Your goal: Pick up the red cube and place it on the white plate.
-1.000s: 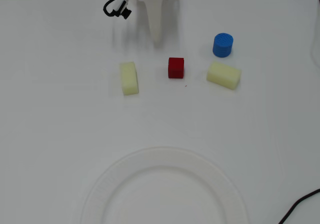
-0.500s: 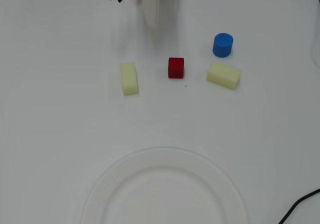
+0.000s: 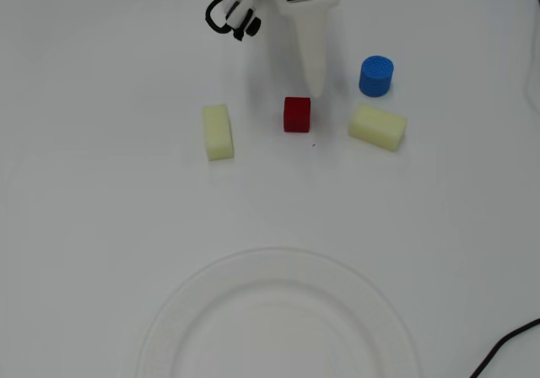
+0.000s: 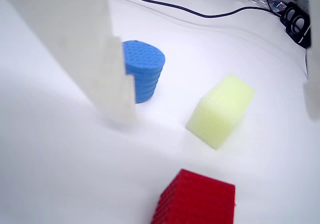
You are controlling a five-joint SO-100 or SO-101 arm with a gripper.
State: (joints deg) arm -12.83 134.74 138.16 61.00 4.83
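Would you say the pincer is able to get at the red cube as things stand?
Probably yes. The pincer hangs just beyond the red cube, which stands alone; the blue cylinder and both yellow blocks sit clear of it.

light: bright, even | shadows: faint, soft | overhead view: sharp | wrist view: near edges blurred

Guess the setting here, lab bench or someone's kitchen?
Likely a lab or hobby robotics bench, not a kitchen: a bare white tabletop laid out with printed test props, the red cube and blue cylinder, plus black cables and gear along the table's far edge in the wrist view.
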